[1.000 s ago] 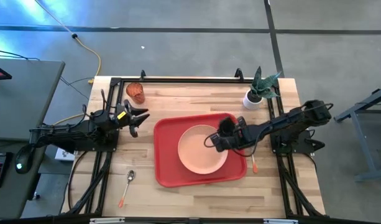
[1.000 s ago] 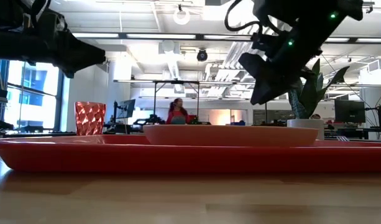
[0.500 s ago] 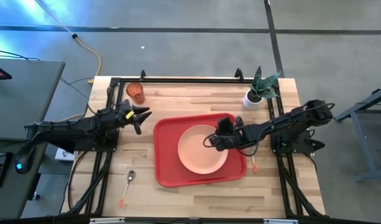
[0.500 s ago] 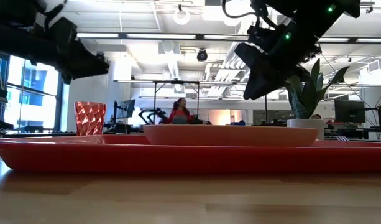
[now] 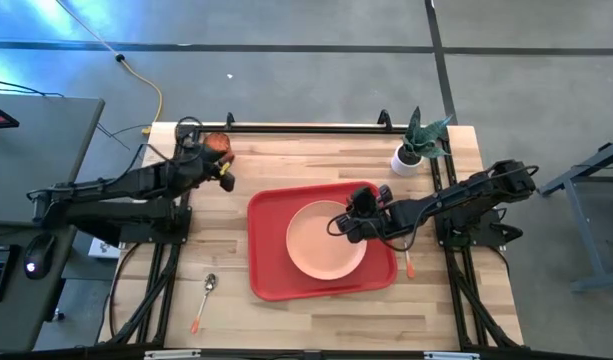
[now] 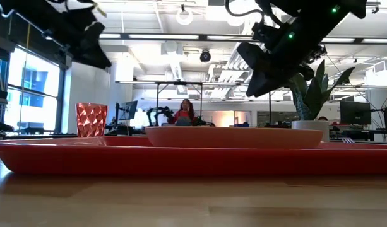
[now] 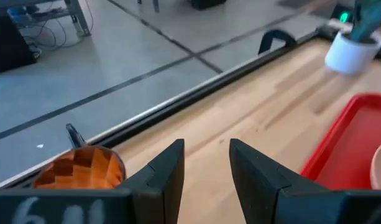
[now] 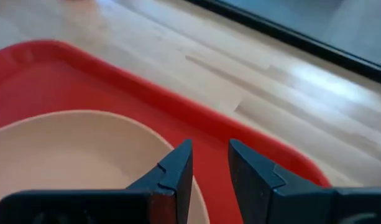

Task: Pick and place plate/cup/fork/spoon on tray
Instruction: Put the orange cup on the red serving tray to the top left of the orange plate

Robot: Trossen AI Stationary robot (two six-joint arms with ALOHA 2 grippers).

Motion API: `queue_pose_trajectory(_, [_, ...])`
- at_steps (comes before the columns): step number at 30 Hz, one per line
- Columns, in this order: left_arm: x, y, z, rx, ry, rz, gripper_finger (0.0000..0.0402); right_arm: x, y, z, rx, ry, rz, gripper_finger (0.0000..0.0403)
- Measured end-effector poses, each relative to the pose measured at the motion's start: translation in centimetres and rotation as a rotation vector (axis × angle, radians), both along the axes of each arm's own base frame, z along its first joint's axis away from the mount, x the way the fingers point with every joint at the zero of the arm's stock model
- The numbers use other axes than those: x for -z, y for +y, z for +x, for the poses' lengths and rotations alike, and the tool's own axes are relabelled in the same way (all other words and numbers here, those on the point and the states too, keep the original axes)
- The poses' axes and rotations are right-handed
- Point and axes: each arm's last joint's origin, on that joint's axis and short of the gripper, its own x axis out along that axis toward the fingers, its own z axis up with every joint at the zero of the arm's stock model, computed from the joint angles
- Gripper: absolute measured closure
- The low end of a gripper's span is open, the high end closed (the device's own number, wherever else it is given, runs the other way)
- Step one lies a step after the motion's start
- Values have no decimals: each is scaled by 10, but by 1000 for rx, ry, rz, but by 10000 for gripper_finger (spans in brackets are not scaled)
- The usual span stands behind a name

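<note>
Plate [image 5: 325, 240] is seated on tray [image 5: 271, 282]; one of four done. Cup [image 5: 218, 148] is left at desk [image 5: 306, 312] 11 o'clock corner, spoon [image 5: 206, 293] at 7 o'clock, fork [image 5: 408, 263] just off tray's 3 o'clock edge. Left gripper [image 5: 219, 166] is placed just beside cup, jaws slightly apart, empty. Right gripper [image 5: 348, 226] is held over plate's 3 o'clock rim, jaws narrowly apart, empty. Fork tines are hidden under the right arm.
</note>
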Motion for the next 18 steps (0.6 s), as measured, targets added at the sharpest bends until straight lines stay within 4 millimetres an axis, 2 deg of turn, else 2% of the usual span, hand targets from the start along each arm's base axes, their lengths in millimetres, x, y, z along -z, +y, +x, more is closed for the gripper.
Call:
queue_pose_trajectory(4, [7,4,17,11,76,-7,284,0,1,0,-39,31,12,309])
queue_pose_trajectory(12, [32,5,44,119,169,-118,284,-6,7,-3,-15,-8,-99,309])
queue_pose_trajectory(18, [38,2,59,142,180,-79,284,-8,0,4,15,-64,-85,309])
